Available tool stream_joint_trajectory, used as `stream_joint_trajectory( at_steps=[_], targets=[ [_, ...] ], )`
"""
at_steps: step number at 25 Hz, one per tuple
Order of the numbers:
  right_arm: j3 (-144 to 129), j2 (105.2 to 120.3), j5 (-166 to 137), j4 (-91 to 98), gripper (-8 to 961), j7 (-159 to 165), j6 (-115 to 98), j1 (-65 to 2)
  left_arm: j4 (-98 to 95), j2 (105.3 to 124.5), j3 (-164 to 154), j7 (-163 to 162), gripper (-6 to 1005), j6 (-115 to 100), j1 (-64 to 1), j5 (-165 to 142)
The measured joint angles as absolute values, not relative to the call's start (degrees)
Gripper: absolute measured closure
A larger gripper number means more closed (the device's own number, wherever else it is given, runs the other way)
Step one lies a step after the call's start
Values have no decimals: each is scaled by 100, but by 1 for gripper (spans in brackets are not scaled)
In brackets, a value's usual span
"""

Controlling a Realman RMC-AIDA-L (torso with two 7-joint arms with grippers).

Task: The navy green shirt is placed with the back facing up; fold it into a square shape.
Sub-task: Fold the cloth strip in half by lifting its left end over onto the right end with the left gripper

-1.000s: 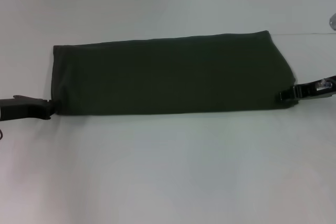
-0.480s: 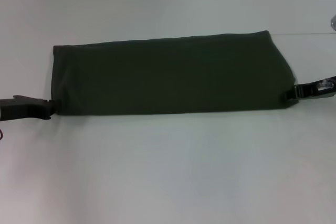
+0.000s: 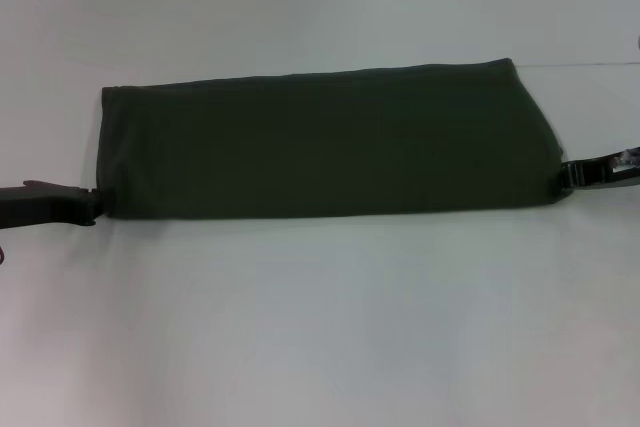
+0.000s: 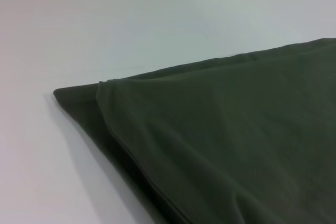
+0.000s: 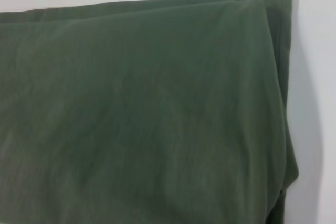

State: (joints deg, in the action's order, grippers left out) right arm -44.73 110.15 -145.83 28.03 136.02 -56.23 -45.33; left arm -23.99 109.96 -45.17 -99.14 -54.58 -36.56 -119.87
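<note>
The navy green shirt [image 3: 325,142] lies on the white tabletop [image 3: 320,327] as a long folded band. The left end effector [image 3: 92,209] and right end effector [image 3: 568,176] sit at its near corners; their grip cannot be told. The next move likely calls for pulling the band nearer by these two corners.

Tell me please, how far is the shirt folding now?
Done: the shirt already lies folded into a long flat band on the table, with layered edges showing in both wrist views. In hand: the left gripper sits at the band's left near corner and the right gripper at its right end. Left: the band is much wider than deep, so it seems to need folding across its length to become square.
</note>
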Motion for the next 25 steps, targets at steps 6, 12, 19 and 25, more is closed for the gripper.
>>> stream_joint_trajectory(
  at_steps=[6,12,19,25],
  targets=[
    [-4453,11009,-14552,2957,936,13597,-5842,-4422,-2409,10895,-4508,-10085,983,-5767,-3655,-11983],
    [-4428,11098,-14364,3820,938,13544,-6631,-3976,-2450,10669,-4304,-10286,983,-6526,-3587,-12017],
    [-4397,11196,-13959,4612,938,13512,-7501,-3341,-2645,10489,-4094,-10531,982,-7484,-3421,-12346],
    [-4084,11351,-13883,5173,937,13457,-8167,-2862,-2709,10426,-3922,-10586,982,-8023,-3370,-12530]
  ],
)
